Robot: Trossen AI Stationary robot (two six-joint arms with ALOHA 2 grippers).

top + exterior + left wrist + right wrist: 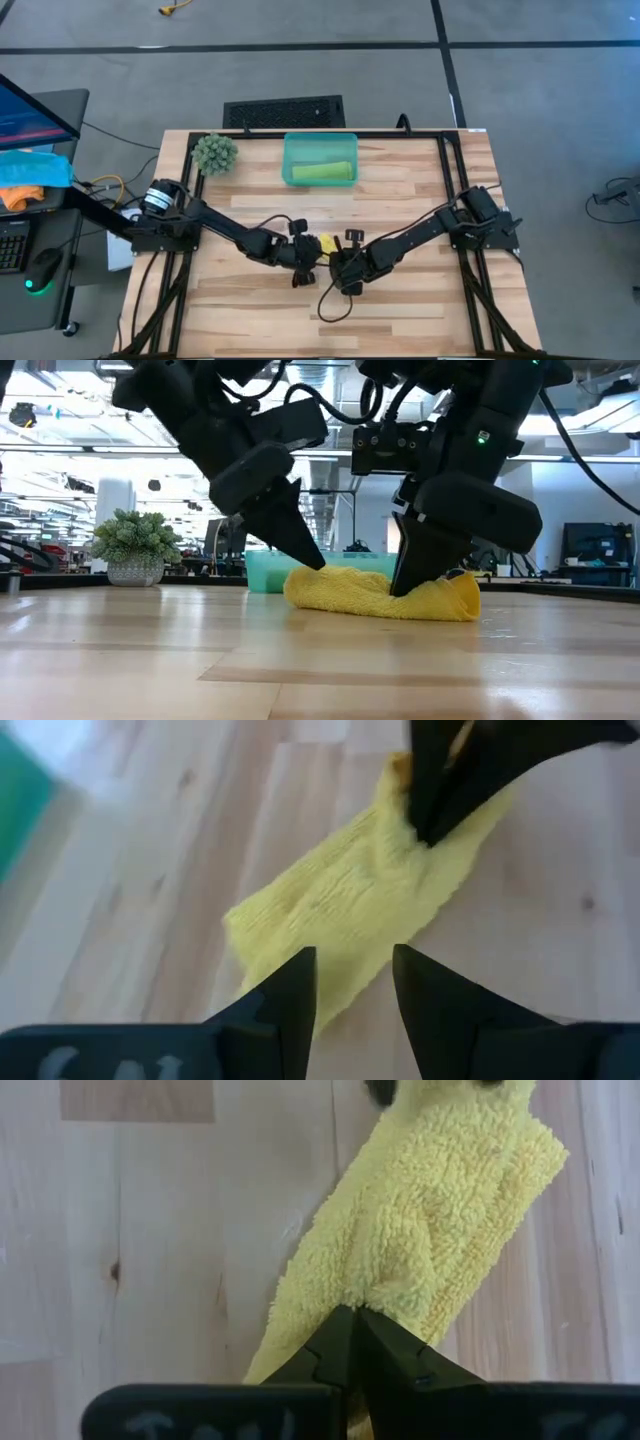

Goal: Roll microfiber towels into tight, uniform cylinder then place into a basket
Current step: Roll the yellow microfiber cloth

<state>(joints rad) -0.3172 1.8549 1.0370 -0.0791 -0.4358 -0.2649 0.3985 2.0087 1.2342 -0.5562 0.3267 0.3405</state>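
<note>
The yellow towel (325, 243) lies on the table's middle as a bunched, partly rolled strip, also seen in the low view (370, 592). My left gripper (355, 990) is open, its fingers on either side of the strip's left end (300, 582). My right gripper (355, 1325) is shut on the towel near its right end. The teal basket (320, 160) stands at the far middle, with the rolled lime green towel (322, 172) lying inside it. My left gripper points slanting down at the towel's left end (330, 1005); I cannot tell whether its fingers touch the cloth. My right gripper pinches a raised fold of the towel (375, 1295) between its two fingers, near the right end. The fingers come from above, slanting down. The towel rests on the table, and a looped end (458, 598) bulges beyond the fingers.
A round green plant ball (214, 152) in a pot stands at the far left of the table, left of the basket. Bare wood lies toward the near edge (330, 320). Black frame rails run along the table's left and right sides.
</note>
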